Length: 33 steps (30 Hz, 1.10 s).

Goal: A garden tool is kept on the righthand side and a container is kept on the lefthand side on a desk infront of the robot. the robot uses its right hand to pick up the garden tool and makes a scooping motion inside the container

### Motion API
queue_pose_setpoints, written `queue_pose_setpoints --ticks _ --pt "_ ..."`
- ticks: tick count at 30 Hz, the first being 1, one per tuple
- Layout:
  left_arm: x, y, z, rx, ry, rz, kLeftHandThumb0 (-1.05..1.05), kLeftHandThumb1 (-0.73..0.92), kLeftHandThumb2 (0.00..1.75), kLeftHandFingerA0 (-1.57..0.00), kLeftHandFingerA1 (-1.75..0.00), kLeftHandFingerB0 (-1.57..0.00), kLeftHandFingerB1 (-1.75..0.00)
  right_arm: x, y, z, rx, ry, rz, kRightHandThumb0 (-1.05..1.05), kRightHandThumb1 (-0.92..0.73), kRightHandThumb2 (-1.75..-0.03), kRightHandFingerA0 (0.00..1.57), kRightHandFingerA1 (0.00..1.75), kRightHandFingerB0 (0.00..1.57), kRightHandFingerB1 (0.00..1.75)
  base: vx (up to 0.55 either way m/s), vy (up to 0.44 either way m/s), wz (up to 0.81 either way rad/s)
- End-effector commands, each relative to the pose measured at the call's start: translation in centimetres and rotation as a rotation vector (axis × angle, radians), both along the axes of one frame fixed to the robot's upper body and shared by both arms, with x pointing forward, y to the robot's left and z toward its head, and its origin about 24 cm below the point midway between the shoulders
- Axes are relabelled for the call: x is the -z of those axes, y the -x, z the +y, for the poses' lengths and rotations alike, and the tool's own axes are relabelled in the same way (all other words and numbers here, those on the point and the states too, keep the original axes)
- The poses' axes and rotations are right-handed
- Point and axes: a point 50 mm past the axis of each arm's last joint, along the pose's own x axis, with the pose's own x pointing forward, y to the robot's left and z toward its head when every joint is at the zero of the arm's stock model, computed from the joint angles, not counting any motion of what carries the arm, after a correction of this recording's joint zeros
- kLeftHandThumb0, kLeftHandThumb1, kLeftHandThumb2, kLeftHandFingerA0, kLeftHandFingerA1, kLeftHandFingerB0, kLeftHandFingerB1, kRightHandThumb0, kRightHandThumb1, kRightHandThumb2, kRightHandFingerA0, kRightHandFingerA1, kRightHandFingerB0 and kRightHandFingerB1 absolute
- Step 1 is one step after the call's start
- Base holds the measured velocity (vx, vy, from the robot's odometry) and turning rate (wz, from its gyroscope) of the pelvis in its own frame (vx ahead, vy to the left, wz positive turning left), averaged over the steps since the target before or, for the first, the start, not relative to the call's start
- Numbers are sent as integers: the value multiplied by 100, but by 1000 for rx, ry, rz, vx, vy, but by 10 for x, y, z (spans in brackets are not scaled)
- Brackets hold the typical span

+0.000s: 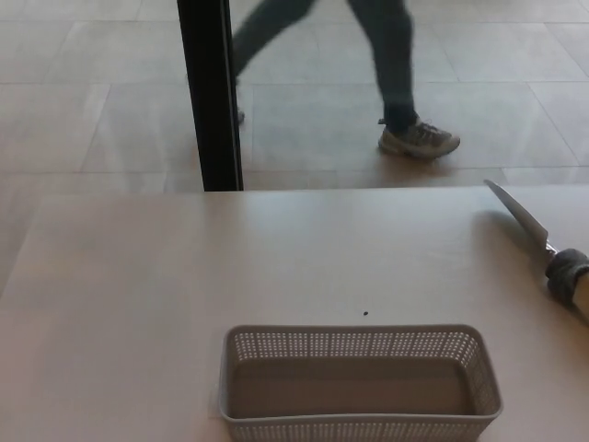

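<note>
Trowel (543, 244) lies at 3 o'clock on desk (138, 276), well apart from empty basket (361, 382) at 6. Looks stiff, light; blade slick, so grab the grey-collared handle (partly cropped). Neither robot hand in view, so finger state unknown.

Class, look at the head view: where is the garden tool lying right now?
The garden tool lies at the desk's far right edge, untouched, right of and beyond the grey basket.

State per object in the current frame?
basket: upright on the desk, empty
garden tool: lying flat at the desk's right edge, untouched
desk: holds only the basket and tool
person's legs: mid-stride on the floor beyond
robot hands: not in view
</note>
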Motion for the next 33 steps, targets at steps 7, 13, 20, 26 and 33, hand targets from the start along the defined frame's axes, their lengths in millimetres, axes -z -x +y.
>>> queue_pose_setpoints --ticks 7,13,20,26,33 --pt "-1 7 3 -54 -3 -21 -52 68 60 -59 -63 -52 -50 223 113 40 914 -999 -246 -52 -75 -63 0 58 6 35 0 0 0" --pt "-1 8 4 -66 -14 -13 -51 67 60 -58 -66 -52 -51 245 129 65 848 -1047 -71 -51 -58 -87 22 71 4 49 0 0 0" --pt "1 20 2 -41 -20 31 -51 69 60 -62 -60 -54 -48 242 138 76 743 -959 51 -56 -56 -89 41 82 9 55 0 0 0" --pt "0 18 3 -46 -9 19 -51 69 61 -59 -63 -53 -50 233 136 83 678 -935 66 -51 -71 -61 38 90 9 53 0 0 0" --pt "-1 12 5 -33 -40 33 -53 70 62 -60 -56 -53 -45 230 124 91 638 -911 79 -45 -70 -60 47 90 19 55 0 0 0"
